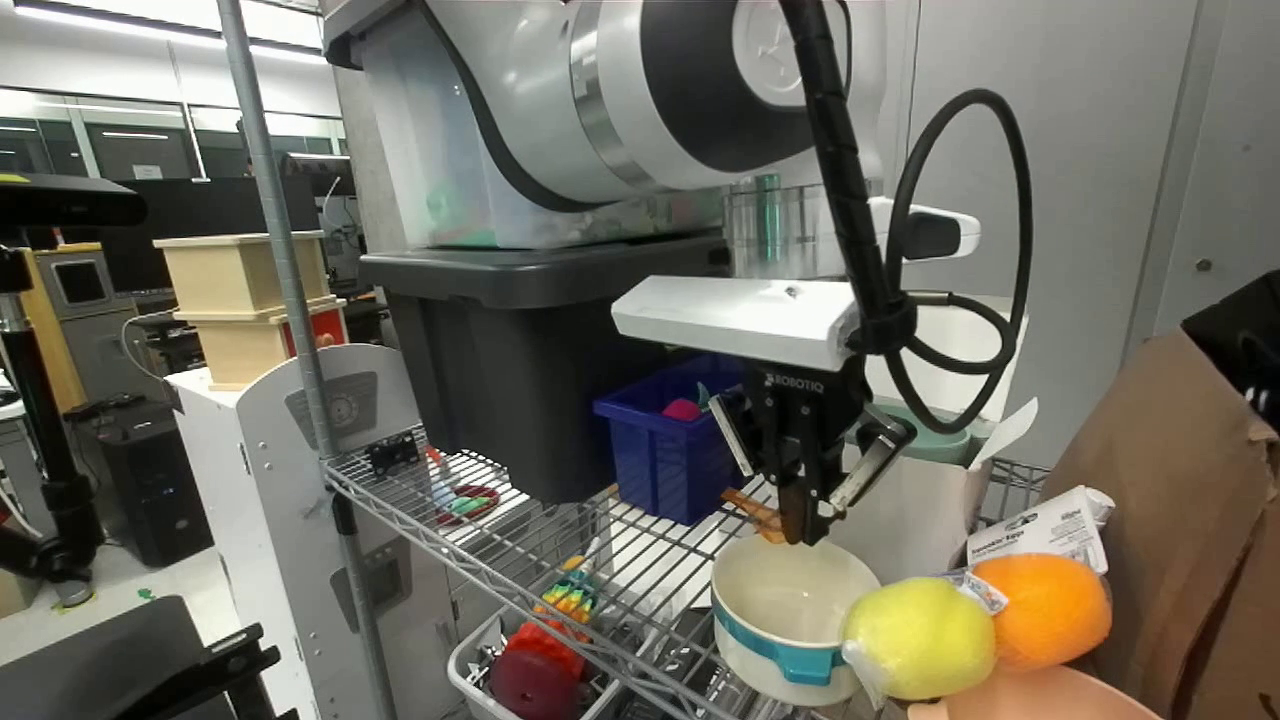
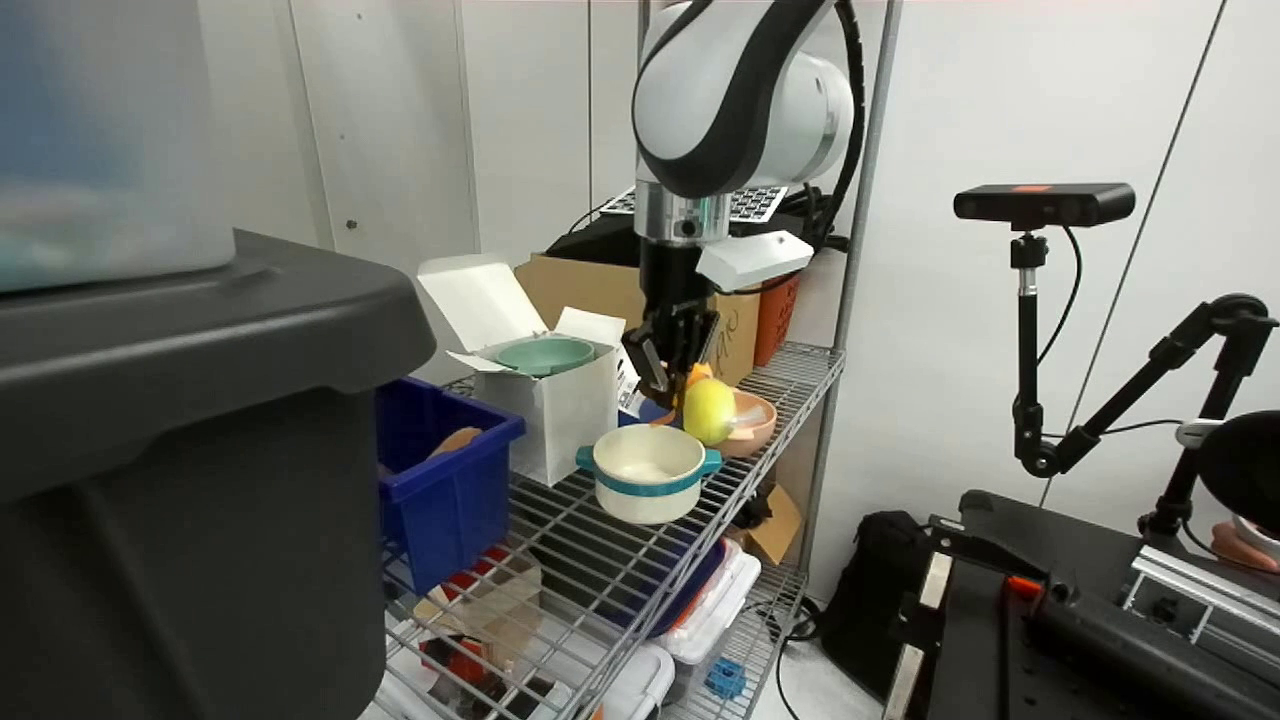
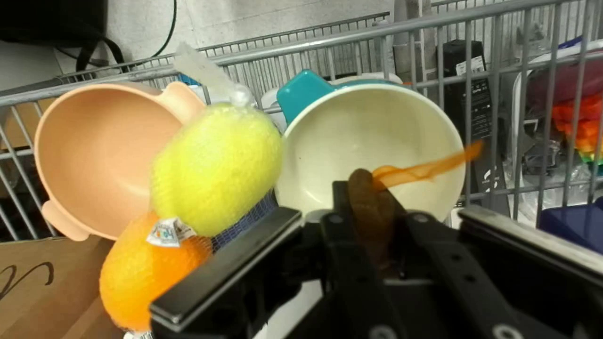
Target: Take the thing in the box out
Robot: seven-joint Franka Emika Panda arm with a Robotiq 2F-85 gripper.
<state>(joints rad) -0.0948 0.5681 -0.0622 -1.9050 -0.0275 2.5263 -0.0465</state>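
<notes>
Gripper point(image 1: 804, 528) pinching the brown lump point(image 3: 370, 207), outside the open white box point(image 2: 578, 415) beside it, teal-handled cream bowl point(image 3: 372, 136) below and off-centre! Likely a drop-off: shift over the bowl's middle, lower gently, orange strip point(image 3: 424, 170) inside the rim, then release.

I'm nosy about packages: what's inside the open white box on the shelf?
What looks like a round green bowl sits in the open top of the white box. Anything beneath the bowl is covered by it and by the box's sides, so that can't be seen.
</notes>
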